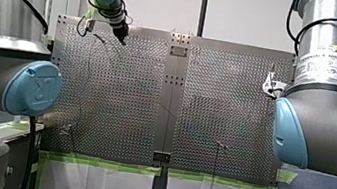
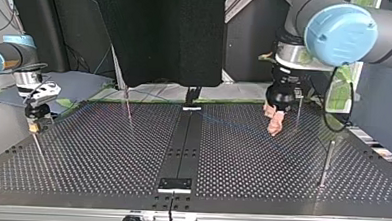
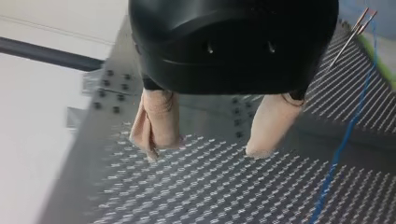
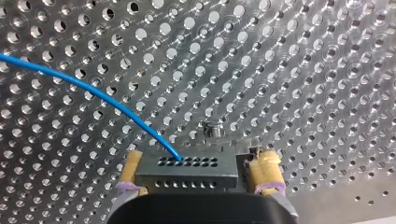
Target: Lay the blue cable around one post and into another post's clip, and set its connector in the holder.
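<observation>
Blue cable (image 4: 107,100), connector (image 4: 187,171) inside right gripper (image 4: 198,166)

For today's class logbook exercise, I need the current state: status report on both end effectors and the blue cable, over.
Left end effector open, empty. Right end effector shut on connector, blue cable trailing from it. No obstruction seen.

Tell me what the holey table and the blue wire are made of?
The table looks like bare metal, maybe aluminium or steel: silvery, glinting around its drilled holes. The blue cable looks plastic-coated: smooth, evenly coloured, bending in a soft curve into the connector.
</observation>
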Tool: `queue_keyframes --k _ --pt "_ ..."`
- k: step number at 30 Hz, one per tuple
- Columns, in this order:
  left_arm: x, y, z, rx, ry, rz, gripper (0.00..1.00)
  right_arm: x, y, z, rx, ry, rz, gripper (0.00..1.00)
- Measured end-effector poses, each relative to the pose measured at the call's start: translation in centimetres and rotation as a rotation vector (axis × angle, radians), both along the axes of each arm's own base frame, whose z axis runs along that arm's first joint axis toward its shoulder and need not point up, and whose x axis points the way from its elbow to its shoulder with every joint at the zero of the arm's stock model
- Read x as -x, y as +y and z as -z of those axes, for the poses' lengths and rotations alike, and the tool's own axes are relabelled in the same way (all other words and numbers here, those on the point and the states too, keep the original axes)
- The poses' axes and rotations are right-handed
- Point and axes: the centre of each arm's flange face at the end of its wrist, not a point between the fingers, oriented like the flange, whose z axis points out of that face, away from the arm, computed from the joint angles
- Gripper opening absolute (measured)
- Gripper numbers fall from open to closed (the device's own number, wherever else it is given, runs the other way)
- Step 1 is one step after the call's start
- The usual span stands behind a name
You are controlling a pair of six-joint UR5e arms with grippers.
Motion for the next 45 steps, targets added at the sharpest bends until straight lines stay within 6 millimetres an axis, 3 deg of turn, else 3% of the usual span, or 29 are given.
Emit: queue_keyframes --k 11,20,32,39,45 --pt "0.1 -3.5 8.4 0.015 0.098 -0.015 0.98 0.0 0.0 0.0 0.000 0.000 0.000 1.00" --pt "2.0 -6.3 16.0 -0.035 0.173 -0.019 0.98 0.0 0.0 0.0 0.000 0.000 0.000 1.00" --pt "6.8 -9.5 25.7 -0.164 0.270 0.092 0.98 0.0 0.0 0.0 0.000 0.000 0.000 1.00" --pt "10.7 -10.6 30.9 -0.183 0.334 0.151 0.98 0.0 0.0 0.0 0.000 0.000 0.000 1.00" --pt "13.7 -10.6 33.7 -0.161 0.359 0.160 0.98 0.0 0.0 0.0 0.000 0.000 0.000 1.00"
